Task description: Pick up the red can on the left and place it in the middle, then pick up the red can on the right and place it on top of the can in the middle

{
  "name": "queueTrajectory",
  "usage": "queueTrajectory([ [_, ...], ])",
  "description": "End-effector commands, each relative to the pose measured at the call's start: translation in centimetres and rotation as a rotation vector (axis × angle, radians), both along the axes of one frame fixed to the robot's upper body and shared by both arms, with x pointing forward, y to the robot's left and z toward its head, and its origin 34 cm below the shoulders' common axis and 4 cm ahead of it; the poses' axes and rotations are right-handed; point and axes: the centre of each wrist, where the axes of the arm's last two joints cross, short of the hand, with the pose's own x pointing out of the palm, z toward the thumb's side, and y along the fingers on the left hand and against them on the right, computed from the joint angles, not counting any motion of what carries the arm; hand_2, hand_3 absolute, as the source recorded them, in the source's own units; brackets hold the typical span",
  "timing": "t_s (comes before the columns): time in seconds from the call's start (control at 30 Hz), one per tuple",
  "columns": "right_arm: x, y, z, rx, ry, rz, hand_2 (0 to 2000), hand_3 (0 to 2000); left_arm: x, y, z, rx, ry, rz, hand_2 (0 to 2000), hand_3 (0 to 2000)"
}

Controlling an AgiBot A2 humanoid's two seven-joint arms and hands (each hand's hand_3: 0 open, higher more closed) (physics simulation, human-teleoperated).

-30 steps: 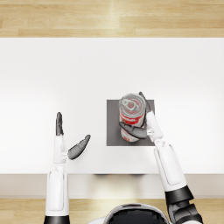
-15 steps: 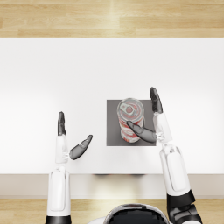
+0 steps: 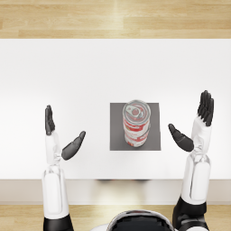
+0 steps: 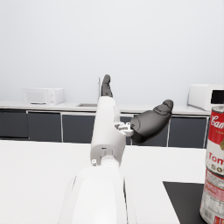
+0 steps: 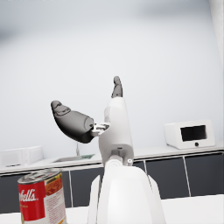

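Two red cans stand stacked, the top can resting on the bottom can, both upright on a dark mat on the white table. The stack is between the two hands, nearer the right one. The right hand is apart from it, fingers spread and holding nothing. The left hand is farther off, also spread and empty.

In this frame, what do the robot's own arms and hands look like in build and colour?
Both arms are smooth glossy white shells, rounded and segmented, with a narrower wrist section. In the wrist views a small silver-grey fitting sits at the wrist. The left hand and right hand are matte dark grey to black, with rounded, padded-looking fingers. No cables, sleeves or markings are visible.
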Motion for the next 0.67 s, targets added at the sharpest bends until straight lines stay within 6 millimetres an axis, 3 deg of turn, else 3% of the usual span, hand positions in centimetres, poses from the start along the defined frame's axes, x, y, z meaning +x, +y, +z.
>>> queueTrajectory([
  [0.03, -0.4, -1.3, 0.3, 0.024, -0.023, -0.044, 0, 0, 0.2, 0.4, 0.4, -0.002, -0.014, 0.013, 0, 0],
  [0.23, -0.3, -1.2, -0.7, 0.027, 0.001, -0.045, 0, 0, 0.0, 0.1, -0.3, -0.007, 0.010, 0.007, 0, 0],
  [0.67, -0.3, -1.4, -0.8, 0.030, 0.005, -0.050, 0, 0, 0.0, 0.1, -0.4, -0.008, 0.014, 0.007, 0, 0],
])
